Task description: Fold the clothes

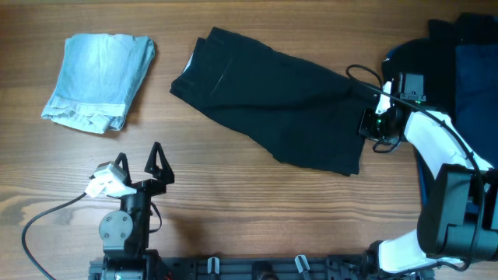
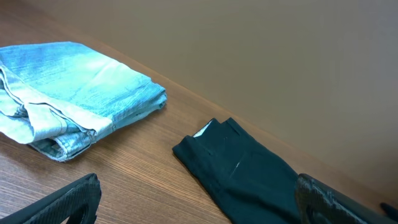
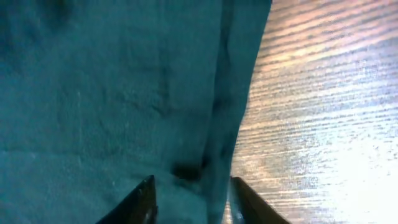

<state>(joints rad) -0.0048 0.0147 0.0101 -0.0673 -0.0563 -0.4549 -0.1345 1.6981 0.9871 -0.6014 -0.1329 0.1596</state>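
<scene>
You've got a wood table (image 1: pixel 257 210): folded pale blue garment (image 1: pixel 99 82) far left, black garment (image 1: pixel 272 101) spread mid-table, dark clothes pile (image 1: pixel 467 54) far right.

Table (image 1: pixel 257 210): wood-grain surface, smooth, mid-brown, with a bright sheen in the right wrist view.
Black garment (image 1: pixel 272 101): soft cloth, matt, fine even weave, no shine. A seam ridge runs near one edge.
Pale blue garment (image 1: pixel 97 78): denim-like cloth, faded and streaked, matt, with stitched hems.
Left gripper (image 1: pixel 138 159): fingers (image 2: pixel 68 199) black, matt, finely textured, plastic in look.
Right arm (image 1: pixel 429 134): white casing, smooth and glossy.
Dark blue cloth (image 1: pixel 475 70): matt, soft.
</scene>
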